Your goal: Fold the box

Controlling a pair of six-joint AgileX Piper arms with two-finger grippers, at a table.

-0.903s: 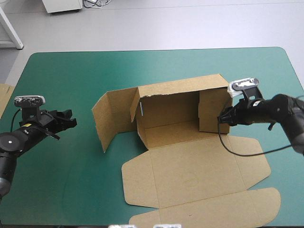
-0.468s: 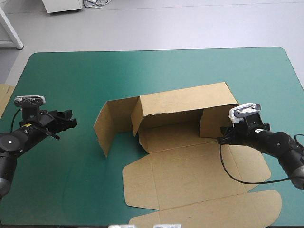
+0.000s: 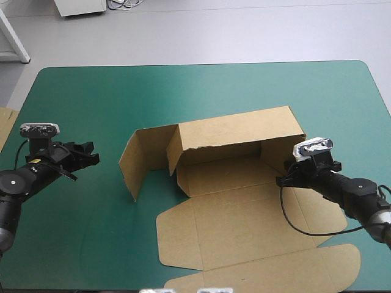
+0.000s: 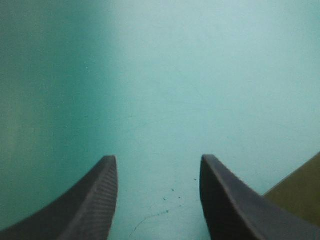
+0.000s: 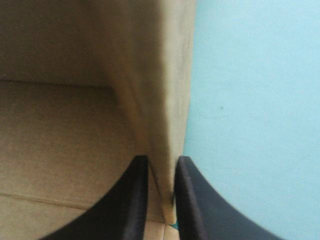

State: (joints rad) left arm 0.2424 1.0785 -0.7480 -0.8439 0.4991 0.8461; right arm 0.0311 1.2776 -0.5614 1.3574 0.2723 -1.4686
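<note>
On the teal-green table (image 3: pixel 183 91), near its middle, sat the box (image 3: pixel 226 177), only partly folded. Just before, the right claw (image 3: pixel 282 180) had been up near the top of the right wall (image 3: pixel 280 155). Now it was lower and nearer the robot, down at that wall's near bottom corner. Its black fingers (image 5: pixel 137 200) were pressed almost together, pinching the thin edge of the wall between them. The back wall (image 3: pixel 238 131) had stood up straight earlier, and now its top leaned forward over the floor of the box. I think the right arm was working the right end into place and that this end was not tucked yet. The left claw (image 3: pixel 93 152) had not moved at all. It hung spread over bare table, well to the left of the box and holding nothing. A bit of brown board (image 4: pixel 300 200) showed beside one finger, but I could not tell which piece it was. The left flap (image 3: pixel 137 162) stuck out away from the box and had not been folded in. The lid (image 3: pixel 244 226) lay flat on the near side. So a lot of folding was left to do. Nothing lay inside the box; its floor was bare.
</note>
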